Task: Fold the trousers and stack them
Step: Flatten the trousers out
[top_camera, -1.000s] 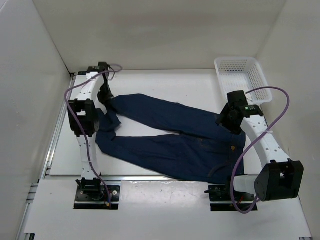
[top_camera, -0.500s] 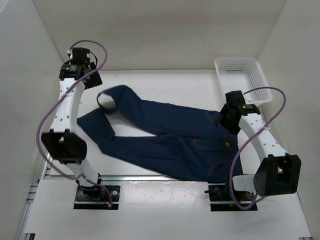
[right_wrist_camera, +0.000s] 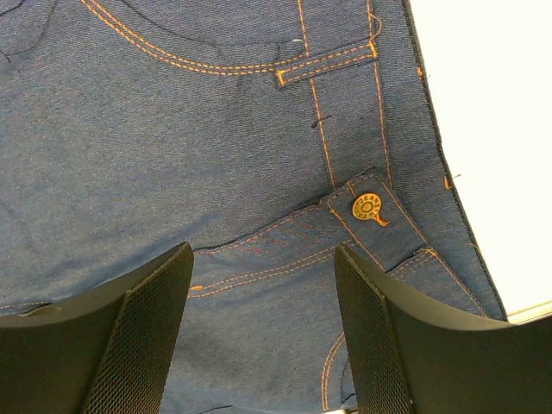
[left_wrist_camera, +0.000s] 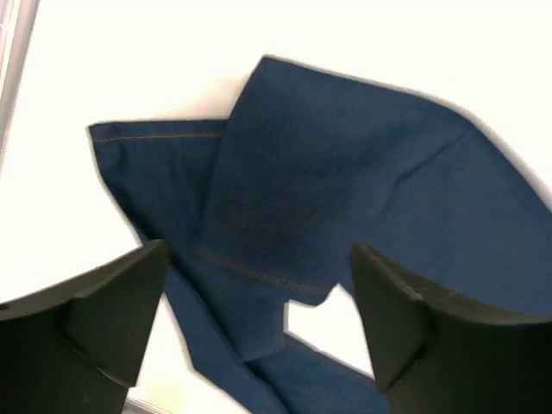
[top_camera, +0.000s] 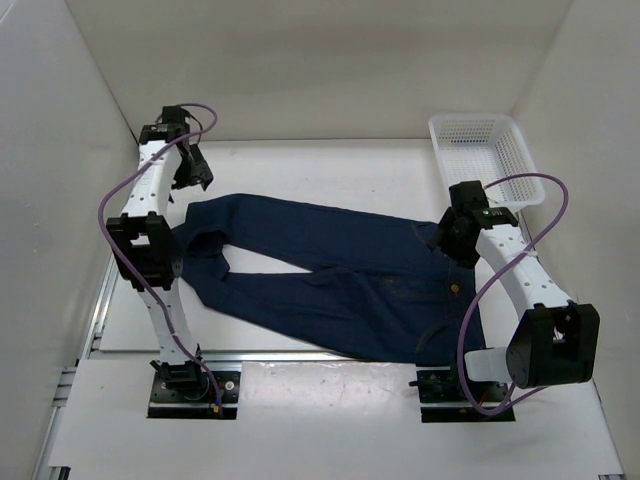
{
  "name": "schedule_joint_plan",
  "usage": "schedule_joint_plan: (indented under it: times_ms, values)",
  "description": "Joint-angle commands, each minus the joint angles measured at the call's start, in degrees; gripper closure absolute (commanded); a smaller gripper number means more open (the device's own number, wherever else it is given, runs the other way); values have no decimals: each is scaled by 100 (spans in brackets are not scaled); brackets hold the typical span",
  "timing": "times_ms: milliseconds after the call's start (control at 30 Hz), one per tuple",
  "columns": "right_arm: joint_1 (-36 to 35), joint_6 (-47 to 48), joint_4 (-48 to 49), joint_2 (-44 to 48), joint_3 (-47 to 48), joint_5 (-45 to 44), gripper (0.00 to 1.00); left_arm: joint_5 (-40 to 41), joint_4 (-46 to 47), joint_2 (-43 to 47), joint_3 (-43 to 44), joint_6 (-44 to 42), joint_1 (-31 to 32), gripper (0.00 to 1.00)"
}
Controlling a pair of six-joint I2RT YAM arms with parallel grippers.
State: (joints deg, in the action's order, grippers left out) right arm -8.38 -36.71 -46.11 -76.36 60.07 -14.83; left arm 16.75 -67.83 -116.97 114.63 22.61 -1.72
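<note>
The dark navy trousers [top_camera: 330, 270] lie spread flat across the white table [top_camera: 330, 170], waist to the right and both legs reaching left. My left gripper [top_camera: 195, 178] hovers open above the far leg's hem, holding nothing. In the left wrist view the two leg ends [left_wrist_camera: 345, 172] overlap below my open left gripper [left_wrist_camera: 259, 319], orange stitching along the hems. My right gripper [top_camera: 447, 240] hangs open just over the waist. The right wrist view shows the waistband [right_wrist_camera: 216, 129] and its brass button [right_wrist_camera: 368, 207] under the open right gripper [right_wrist_camera: 263, 319].
A white plastic basket [top_camera: 485, 155] stands at the back right corner of the table. White walls close in on the left, back and right. A metal rail [top_camera: 110, 290] runs along the table's left edge.
My left gripper opened and let go of the far leg's end, which dropped and spread out flat to the left. The left arm swung up and back, then lowered again. The right arm barely moved.
</note>
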Motion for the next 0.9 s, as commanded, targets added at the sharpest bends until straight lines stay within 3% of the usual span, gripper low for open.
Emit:
schedule_joint_plan:
  times_ms: [0,100,333,467,500,567,600,633,867]
  values:
    - [-14,164,102,-20,13,15,29,-695,-160,-361,332,322,-635,0]
    - [-14,217,102,-20,13,15,29,-1487,103,-827,332,122,-795,0]
    - [-14,269,102,-134,127,68,29,-1789,68,-1645,710,-221,-795,4]
    - [-14,270,102,-187,180,68,29,-1904,173,-1715,649,-222,-795,31]
    - [-14,322,102,-187,232,68,29,-1904,226,-1715,588,-274,-795,45]
    - [-14,322,102,-187,233,121,29,-1904,227,-1654,587,-275,-795,59]
    - [-14,322,102,-187,233,121,29,-1826,227,-1584,587,-275,-795,77]
    - [-14,322,102,-187,285,121,29,-1746,227,-1488,587,-275,-795,87]
    - [-14,322,102,-187,286,173,29,-938,-45,-644,1245,-275,-594,90]
